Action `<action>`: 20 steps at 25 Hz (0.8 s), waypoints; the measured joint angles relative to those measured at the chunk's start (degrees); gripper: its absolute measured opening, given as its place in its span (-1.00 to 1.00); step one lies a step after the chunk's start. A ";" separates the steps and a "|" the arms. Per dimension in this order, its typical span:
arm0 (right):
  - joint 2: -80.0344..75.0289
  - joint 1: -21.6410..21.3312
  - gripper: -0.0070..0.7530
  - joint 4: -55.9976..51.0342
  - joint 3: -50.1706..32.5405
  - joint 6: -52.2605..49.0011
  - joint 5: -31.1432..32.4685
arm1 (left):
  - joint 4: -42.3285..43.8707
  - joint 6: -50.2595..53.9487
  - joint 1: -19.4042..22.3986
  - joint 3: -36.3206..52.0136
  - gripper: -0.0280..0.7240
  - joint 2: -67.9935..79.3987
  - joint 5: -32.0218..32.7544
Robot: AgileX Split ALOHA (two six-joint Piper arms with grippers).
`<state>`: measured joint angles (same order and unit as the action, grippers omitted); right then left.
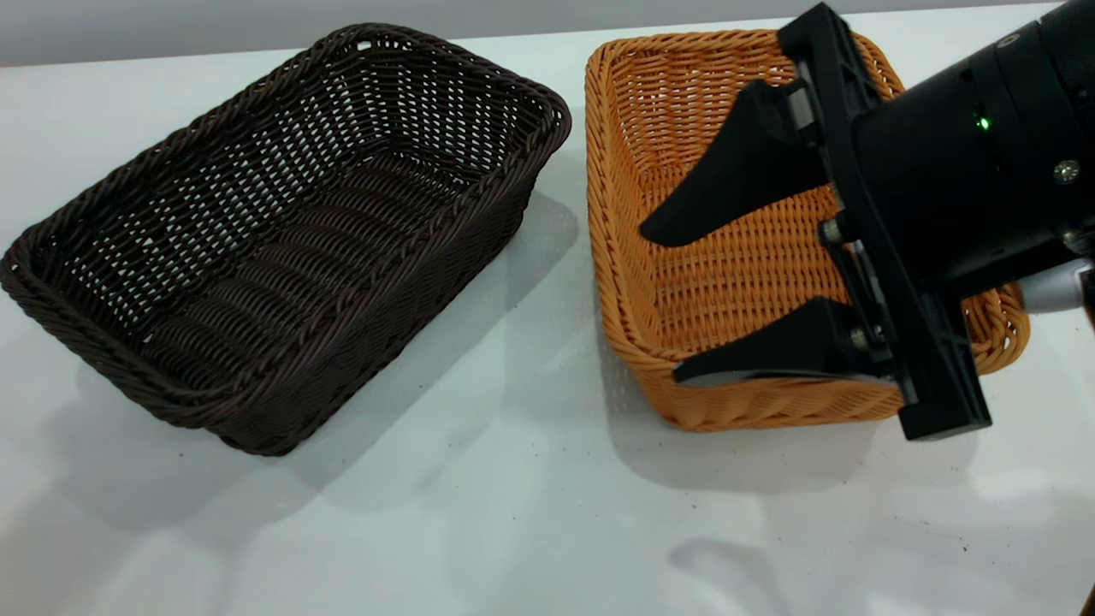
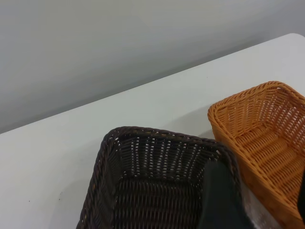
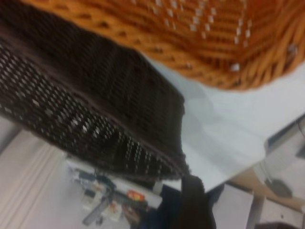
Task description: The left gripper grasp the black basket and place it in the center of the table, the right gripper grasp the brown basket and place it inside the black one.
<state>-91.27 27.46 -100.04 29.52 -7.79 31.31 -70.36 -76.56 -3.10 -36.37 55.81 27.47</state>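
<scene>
The right gripper hovered spread wide, grasping nothing, over the brown basket, seemingly lining up its near rim; the black basket sat left.

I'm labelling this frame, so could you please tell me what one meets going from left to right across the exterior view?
Black basket → brown basket → right gripper, its fingers open over the brown basket's right part.
</scene>
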 joint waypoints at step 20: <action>-8.08 0.00 0.36 0.04 0.06 3.49 -1.05 | 0.00 -0.16 0.00 0.00 -0.01 0.00 0.00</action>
<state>-99.35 27.46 -100.00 29.58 -4.30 30.26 -70.36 -76.72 -3.10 -36.37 55.81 27.47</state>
